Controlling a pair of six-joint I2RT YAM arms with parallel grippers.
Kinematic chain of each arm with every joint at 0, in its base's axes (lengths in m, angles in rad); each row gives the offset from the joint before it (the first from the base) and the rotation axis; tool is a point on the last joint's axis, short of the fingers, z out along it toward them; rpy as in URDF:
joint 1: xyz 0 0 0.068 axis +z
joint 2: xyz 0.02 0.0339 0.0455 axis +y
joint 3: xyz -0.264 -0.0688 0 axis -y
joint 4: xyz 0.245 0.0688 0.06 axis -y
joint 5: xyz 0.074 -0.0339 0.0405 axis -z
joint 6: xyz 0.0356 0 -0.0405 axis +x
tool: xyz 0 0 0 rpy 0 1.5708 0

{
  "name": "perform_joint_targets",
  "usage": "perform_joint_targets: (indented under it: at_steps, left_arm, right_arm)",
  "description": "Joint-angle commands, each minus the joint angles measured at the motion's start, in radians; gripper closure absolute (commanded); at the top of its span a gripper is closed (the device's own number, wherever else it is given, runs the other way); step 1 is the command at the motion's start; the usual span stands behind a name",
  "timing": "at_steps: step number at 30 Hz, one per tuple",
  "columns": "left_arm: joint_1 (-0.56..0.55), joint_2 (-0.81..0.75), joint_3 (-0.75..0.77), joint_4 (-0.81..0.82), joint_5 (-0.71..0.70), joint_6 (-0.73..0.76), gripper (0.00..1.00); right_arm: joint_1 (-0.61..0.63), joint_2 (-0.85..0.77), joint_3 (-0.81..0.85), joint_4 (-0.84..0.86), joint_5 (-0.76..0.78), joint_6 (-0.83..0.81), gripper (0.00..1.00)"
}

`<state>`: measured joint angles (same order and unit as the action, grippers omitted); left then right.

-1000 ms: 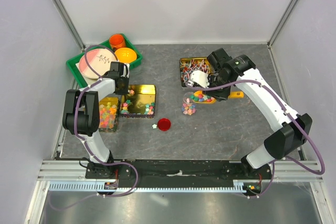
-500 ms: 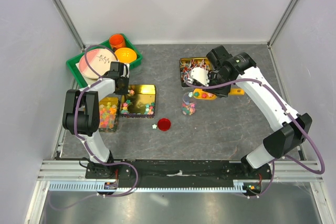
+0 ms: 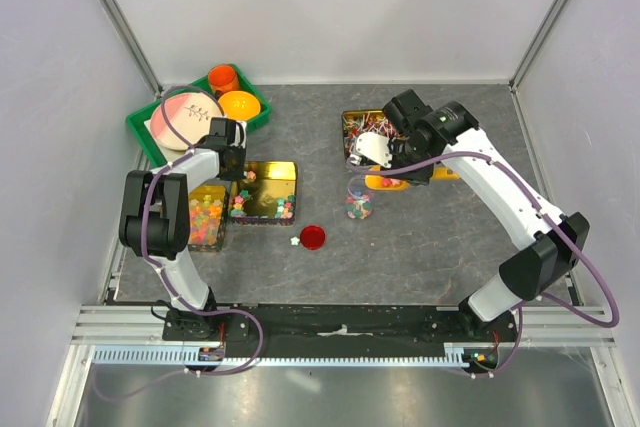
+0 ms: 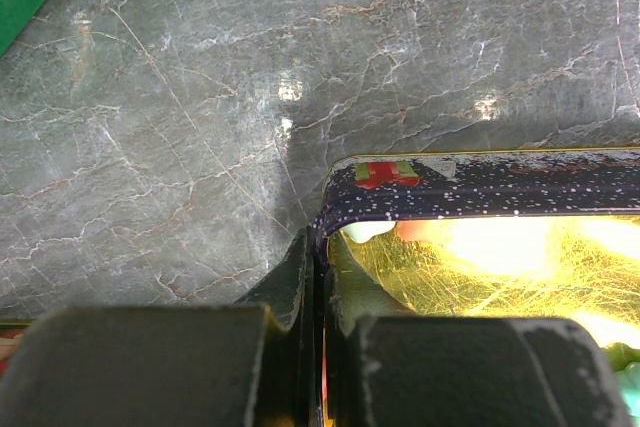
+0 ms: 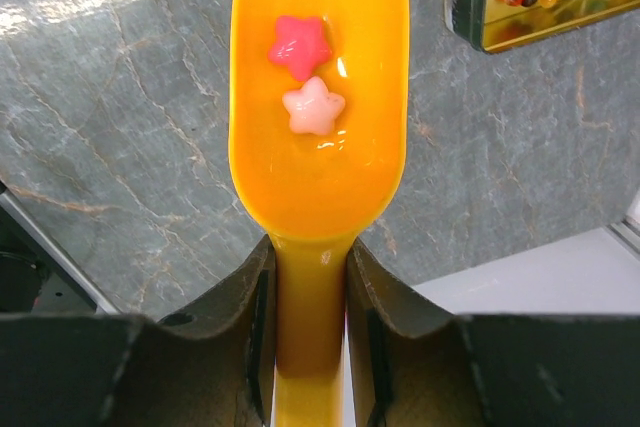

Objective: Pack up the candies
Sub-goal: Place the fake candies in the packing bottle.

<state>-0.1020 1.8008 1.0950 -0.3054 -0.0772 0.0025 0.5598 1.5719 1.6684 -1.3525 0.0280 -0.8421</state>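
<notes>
Candies (image 3: 268, 209) lie mostly in the gold tin (image 3: 275, 177), well left of the clear jar (image 3: 359, 203) in the top view, and the jar itself already holds a mixed layer of them. The red lid (image 3: 313, 237) rests on the worktop (image 3: 430, 247) near the jar's left side, off so that the mouth is free for filling. One stray star (image 3: 294, 241) lies just beyond the lid. The left hand (image 3: 233, 162) sits at the tin corner farthest from the jar. The right hand (image 3: 408, 171) hangs just right of the jar and carries the orange scoop (image 3: 384, 184), whose bowl is close behind the jar but not over its mouth. The lollipop tin (image 3: 360, 125) stands behind the jar.

From the left wrist, the left hand's jaws are pressed fully together on the tin's dark rim, pinching the wall at the corner. That grip looks meant to steady the tin against sliding during scooping.

From the right wrist, the right hand is clamped narrowly on the scoop's handle. The bowl is level, so a deep pink star (image 5: 298, 47) and a pale pink star (image 5: 313, 107) sit in it without rolling out. Only bare worktop shows beneath the bowl. The jar is out of this view, so the scoop probably has to shift over the jar before tipping.
</notes>
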Motion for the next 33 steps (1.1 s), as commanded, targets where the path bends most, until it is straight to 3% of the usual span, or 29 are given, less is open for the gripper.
perform_joint_targets:
  at_steps: [1, 24, 33]
  left_arm:
    - [0.007, 0.02, 0.028, 0.08, -0.01, -0.019, 0.99]
    - [0.007, 0.019, 0.028, 0.08, -0.01, -0.019, 0.99]
    - [0.007, 0.016, 0.026, 0.08, 0.02, -0.022, 0.99]
  right_arm:
    - [0.031, 0.003, 0.044, -0.065, 0.079, 0.006, 1.0]
    - [0.144, 0.019, 0.073, -0.103, 0.243, 0.041, 1.0]
    - [0.253, 0.072, 0.278, -0.1, 0.216, 0.074, 1.0]
